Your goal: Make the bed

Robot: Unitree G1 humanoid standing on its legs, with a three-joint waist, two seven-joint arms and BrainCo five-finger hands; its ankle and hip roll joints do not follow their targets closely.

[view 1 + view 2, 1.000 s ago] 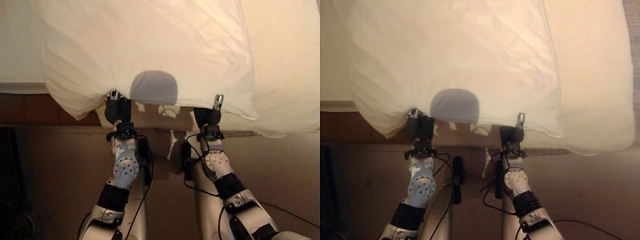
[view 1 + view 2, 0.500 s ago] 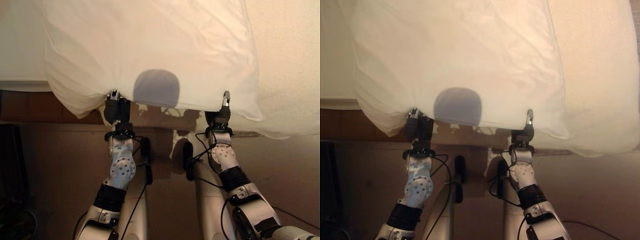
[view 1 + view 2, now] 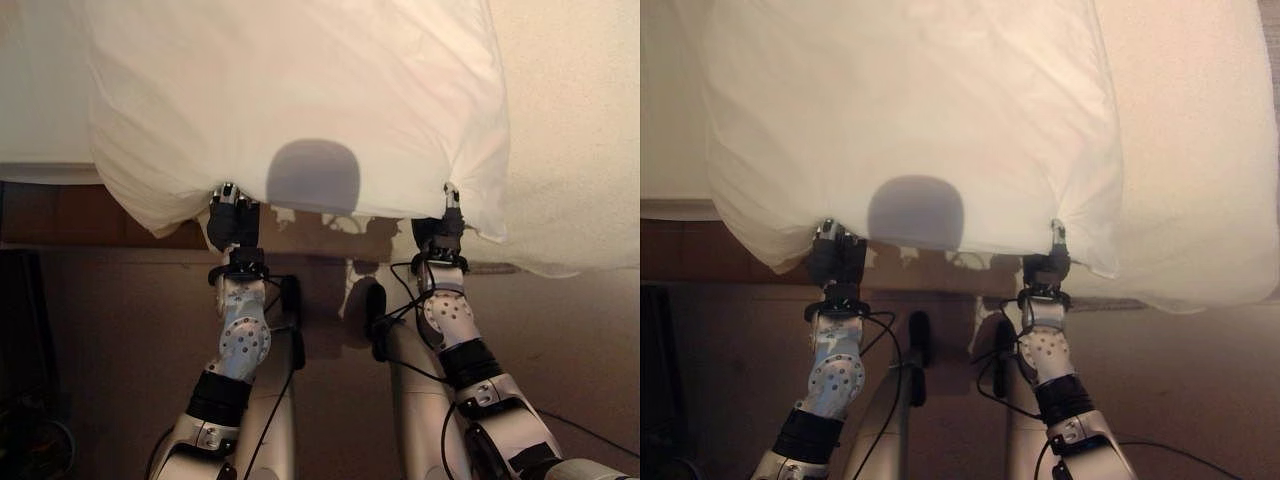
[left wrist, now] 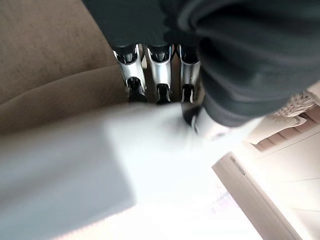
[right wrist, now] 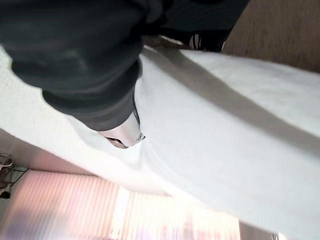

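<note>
A large white pillow (image 3: 300, 90) hangs over the near edge of the bed (image 3: 575, 130). Both hands hold its lower hem from below. My left hand (image 3: 232, 215) grips the hem near the left corner; in the left wrist view its fingers (image 4: 159, 82) curl against the white cloth (image 4: 165, 165). My right hand (image 3: 443, 225) grips the hem near the right corner, where the right wrist view has the thumb (image 5: 125, 137) pressed on the pillow cloth (image 5: 225, 130). The pillow's right corner (image 3: 1102, 258) droops just past that hand.
A white textured cover (image 3: 1200, 150) lies over the bed at right, its edge hanging down the side. A smooth sheet (image 3: 40, 110) shows at left above the brown bed frame (image 3: 60, 215). Brown carpet (image 3: 120, 330) lies below, with a dark object (image 3: 20, 330) at the far left.
My right hand has shifted slightly right along the hem. The pillow's right corner, spread wide before, has drawn in and now droops beside that hand. The left hand stays put.
</note>
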